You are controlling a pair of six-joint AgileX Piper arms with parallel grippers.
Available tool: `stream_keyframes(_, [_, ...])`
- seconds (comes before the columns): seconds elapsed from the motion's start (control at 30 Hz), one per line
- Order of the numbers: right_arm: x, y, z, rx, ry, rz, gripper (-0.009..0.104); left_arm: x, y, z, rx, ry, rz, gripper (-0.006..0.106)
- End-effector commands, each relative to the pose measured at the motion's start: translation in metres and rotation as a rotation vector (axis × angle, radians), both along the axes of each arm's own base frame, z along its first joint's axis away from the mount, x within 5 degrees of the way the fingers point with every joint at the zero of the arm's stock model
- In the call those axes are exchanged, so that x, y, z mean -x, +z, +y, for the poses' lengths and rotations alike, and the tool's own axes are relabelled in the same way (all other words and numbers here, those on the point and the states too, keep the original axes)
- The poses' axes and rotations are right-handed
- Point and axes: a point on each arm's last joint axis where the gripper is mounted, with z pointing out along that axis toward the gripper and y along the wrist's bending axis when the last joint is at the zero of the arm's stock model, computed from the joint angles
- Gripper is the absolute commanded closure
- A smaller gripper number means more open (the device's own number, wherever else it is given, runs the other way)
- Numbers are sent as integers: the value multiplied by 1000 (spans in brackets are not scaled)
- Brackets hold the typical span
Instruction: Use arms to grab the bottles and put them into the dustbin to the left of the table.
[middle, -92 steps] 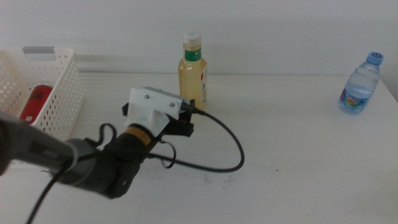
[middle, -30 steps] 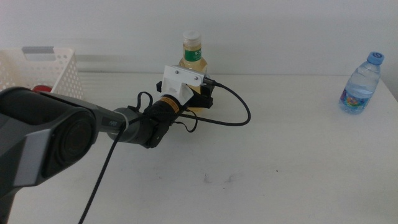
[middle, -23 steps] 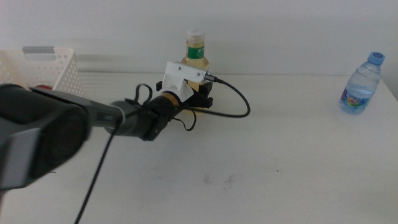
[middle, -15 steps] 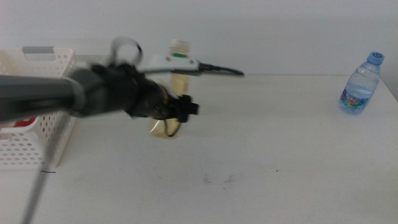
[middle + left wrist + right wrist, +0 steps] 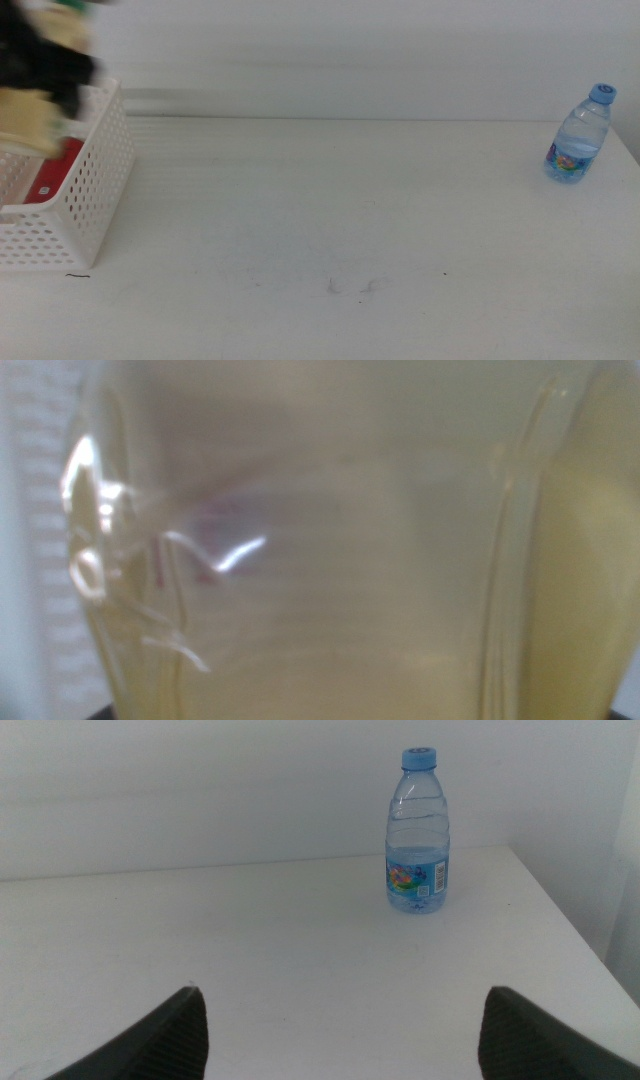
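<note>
My left gripper [image 5: 50, 65] is a dark blur at the far left, above the white perforated dustbin [image 5: 88, 195]. It is shut on the clear bottle of yellow liquid [image 5: 25, 120], whose body fills the left wrist view [image 5: 320, 540]. A red can [image 5: 45, 175] lies inside the dustbin. The small blue-capped water bottle [image 5: 578, 135] stands upright at the table's far right. In the right wrist view that water bottle [image 5: 418, 835] is some way ahead of my open right gripper [image 5: 350, 1040], which holds nothing and does not show in the middle view.
The white table [image 5: 350, 220] carries only faint dark scuff marks [image 5: 350, 286] near the front middle. The dustbin's right wall stands at the table's left end. A pale wall runs behind the table.
My left arm has lifted the yellow bottle from the back middle of the table and swung it left, from beside the dustbin to above it. The water bottle has not moved.
</note>
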Motion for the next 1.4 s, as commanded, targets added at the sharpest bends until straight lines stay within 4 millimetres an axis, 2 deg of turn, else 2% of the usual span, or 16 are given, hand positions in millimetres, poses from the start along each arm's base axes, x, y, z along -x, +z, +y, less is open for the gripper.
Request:
stream_keyframes(0.0, [0,-1,0,12,-4,-2,7,-15,5,38,19,12,-46,102])
stream_keyframes(0.07, [0,-1,0,12,-4,-2,7,-30,-6,60,80,43,-62,102])
stream_keyframes(0.17, [0,-1,0,12,-4,-2,7,-45,-29,82,110,65,-17,102])
stream_keyframes(0.3, [0,-1,0,12,-4,-2,7,-61,-59,88,99,27,47,102])
stream_keyframes(0.4, [0,-1,0,12,-4,-2,7,-70,-77,90,104,28,69,96])
stream_keyframes(0.5, [0,-1,0,12,-4,-2,7,-76,-91,91,119,24,90,77])
stream_keyframes(0.6, [0,-1,0,12,-4,-2,7,-79,-101,92,124,24,112,46])
stream_keyframes(0.7, [0,-1,0,12,-4,-2,7,-80,-104,92,111,7,119,7])
stream_keyframes(0.77, [0,-1,0,12,-4,-2,7,-76,-99,91,120,8,132,7])
stream_keyframes(0.9, [0,-1,0,12,-4,-2,7,-59,-62,74,123,-6,112,7])
stream_keyframes(1.03, [0,-1,0,12,-4,-2,7,-23,14,33,150,-93,-80,7])
stream_keyframes(1.1, [0,-1,0,12,-4,-2,7,8,57,2,238,-209,-216,7])
stream_keyframes(1.13, [0,-1,0,12,-4,-2,7,23,73,-12,267,-288,-269,7])
stream_keyframes(1.2, [0,-1,0,12,-4,-2,7,68,107,-45,327,-502,-399,7])
stream_keyframes(1.3, [0,-1,0,12,-4,-2,7,130,128,-73,367,-678,-504,7])
stream_keyframes(1.37, [0,-1,0,12,-4,-2,7,159,133,-81,383,-707,-584,7])
